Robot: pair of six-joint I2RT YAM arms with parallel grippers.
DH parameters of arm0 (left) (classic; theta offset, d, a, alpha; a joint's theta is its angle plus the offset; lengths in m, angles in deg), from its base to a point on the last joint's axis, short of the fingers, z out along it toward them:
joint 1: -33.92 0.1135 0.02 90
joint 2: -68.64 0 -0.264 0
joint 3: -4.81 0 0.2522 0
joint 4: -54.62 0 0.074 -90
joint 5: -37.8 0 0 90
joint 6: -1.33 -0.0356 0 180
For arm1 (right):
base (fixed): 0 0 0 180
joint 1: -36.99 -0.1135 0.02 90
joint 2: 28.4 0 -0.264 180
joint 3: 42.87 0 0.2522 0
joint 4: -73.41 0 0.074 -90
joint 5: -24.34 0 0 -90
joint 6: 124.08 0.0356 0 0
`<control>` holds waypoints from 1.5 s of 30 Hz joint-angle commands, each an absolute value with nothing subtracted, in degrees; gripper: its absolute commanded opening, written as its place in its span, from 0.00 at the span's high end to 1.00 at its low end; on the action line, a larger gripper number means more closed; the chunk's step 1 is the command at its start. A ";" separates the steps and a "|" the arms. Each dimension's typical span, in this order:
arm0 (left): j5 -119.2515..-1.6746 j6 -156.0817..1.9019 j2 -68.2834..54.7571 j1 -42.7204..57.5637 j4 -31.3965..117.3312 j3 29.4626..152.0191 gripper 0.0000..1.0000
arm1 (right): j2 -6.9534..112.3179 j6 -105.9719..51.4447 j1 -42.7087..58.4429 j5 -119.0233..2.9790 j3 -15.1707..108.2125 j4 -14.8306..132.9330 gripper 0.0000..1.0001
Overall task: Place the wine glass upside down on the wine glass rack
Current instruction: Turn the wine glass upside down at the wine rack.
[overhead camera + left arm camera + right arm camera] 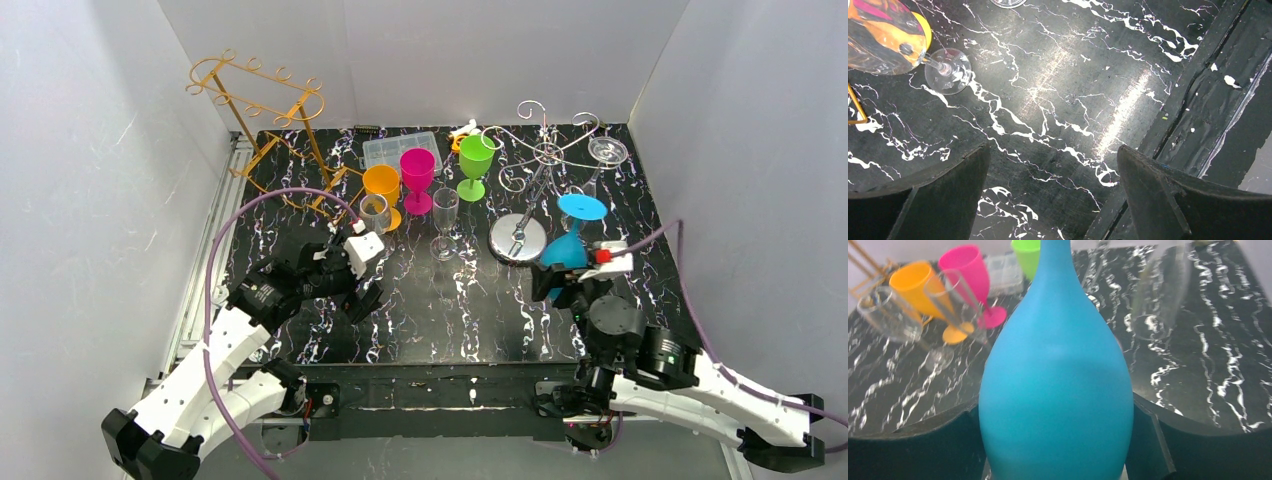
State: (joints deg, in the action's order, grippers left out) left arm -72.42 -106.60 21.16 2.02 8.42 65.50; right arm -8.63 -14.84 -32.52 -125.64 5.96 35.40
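Note:
A blue wine glass (pixel 566 250) is held tilted, its round foot (pixel 582 207) up and toward the rack. My right gripper (pixel 560 280) is shut on its bowl. In the right wrist view the blue bowl (pixel 1055 390) fills the gap, and both fingers (pixel 1148 440) press its sides. The silver wire wine glass rack (pixel 545 152) stands just beyond on a round metal base (pixel 517 239). A clear glass (pixel 607 151) hangs upside down on its right arm. My left gripper (pixel 362 290) (pixel 1053 150) hovers open over bare table at the left, holding nothing.
A gold wire rack (pixel 262 110) stands at the back left. Orange (pixel 381 183), pink (pixel 417 170) and green (pixel 476 158) glasses, a clear flute (pixel 444 215), a short clear glass (pixel 374 212) and a plastic box (pixel 400 150) crowd the back middle. The table's front edge (pixel 1193 100) lies near my left gripper.

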 commanded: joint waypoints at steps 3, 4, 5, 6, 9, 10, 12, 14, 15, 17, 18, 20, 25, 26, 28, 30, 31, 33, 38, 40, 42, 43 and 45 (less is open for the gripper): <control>-74.46 -108.19 20.14 1.82 9.91 65.01 0.02 | -11.99 -15.32 -32.97 -139.08 8.44 35.49 0.25; -74.60 -108.34 19.93 1.83 10.08 65.05 0.02 | -11.44 -15.31 -33.17 -140.24 8.74 35.36 0.25; -74.73 -108.45 19.76 1.84 10.22 65.10 0.02 | -10.74 -15.28 -33.55 -141.03 8.99 35.30 0.24; -74.83 -108.60 19.57 1.84 10.37 65.18 0.02 | -9.90 -15.41 -34.04 -141.90 9.18 35.52 0.23; -75.10 -108.98 19.04 1.84 10.65 65.45 0.02 | -7.36 -13.66 -35.69 -144.96 10.22 33.46 0.19; -75.17 -109.11 18.89 1.83 10.71 65.57 0.02 | -7.41 -13.29 -36.12 -146.00 10.21 33.05 0.18; -75.42 -109.49 18.69 1.84 10.80 65.67 0.02 | -9.18 -15.33 -37.06 -147.44 9.22 35.46 0.17; -75.61 -109.94 18.51 1.84 10.95 65.76 0.02 | -10.73 -17.35 -38.82 -148.95 8.47 38.25 0.19; -75.68 -110.09 18.43 1.84 11.10 65.79 0.02 | -10.72 -17.33 -40.17 -149.88 8.65 38.31 0.20; -75.72 -110.41 18.16 1.84 11.40 65.90 0.02 | -8.57 -16.84 -43.62 -152.43 9.90 37.62 0.21; -75.73 -110.49 17.99 1.84 11.56 65.98 0.02 | -6.41 -14.36 -45.41 -154.20 11.44 34.61 0.21; -75.74 -110.62 17.71 1.81 11.82 66.15 0.02 | -2.66 -4.91 -48.19 -157.11 15.57 23.95 0.21; -75.74 -111.26 16.84 1.84 12.19 66.72 0.02 | 3.35 0.42 -51.16 -161.52 20.08 17.09 0.24; -75.72 -111.29 16.63 1.84 12.21 66.90 0.02 | 4.55 -1.05 -51.16 -161.87 20.20 18.75 0.24; -75.68 -111.35 16.32 1.83 12.22 67.25 0.02 | 7.11 -3.62 -51.13 -162.25 20.43 21.36 0.22; -75.48 -111.35 16.59 1.82 12.10 67.29 0.02 | 9.27 1.25 -50.80 -161.84 21.39 17.20 0.21; -75.33 -111.39 16.85 1.81 12.01 67.14 0.02 | 9.78 6.87 -50.59 -161.41 22.23 12.27 0.21; -75.22 -111.68 17.50 1.84 11.84 66.74 0.02 | 9.72 3.88 -50.51 -160.65 21.25 13.81 0.21; -75.00 -111.92 17.82 1.83 11.08 66.86 0.02 | 12.46 -22.54 -45.81 -153.13 14.69 43.17 0.17; -74.85 -111.84 18.26 1.83 10.64 67.10 0.02 | 15.07 -16.97 -39.34 -147.44 17.20 36.10 0.17; -74.73 -112.13 18.96 1.84 10.54 66.73 0.02 | 16.74 -21.15 -31.94 -140.87 17.15 39.82 0.17; -74.66 -112.32 19.16 1.84 10.54 66.59 0.02 | 17.38 -21.75 -28.45 -137.76 17.53 40.76 0.16; -74.26 -112.43 19.46 1.84 9.94 66.91 0.02 | 16.15 -23.39 -19.80 -129.60 17.22 44.42 0.16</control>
State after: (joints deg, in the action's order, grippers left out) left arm -74.28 -111.43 17.64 1.91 11.62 65.47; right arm 16.84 -17.89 -32.77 -143.98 15.35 34.72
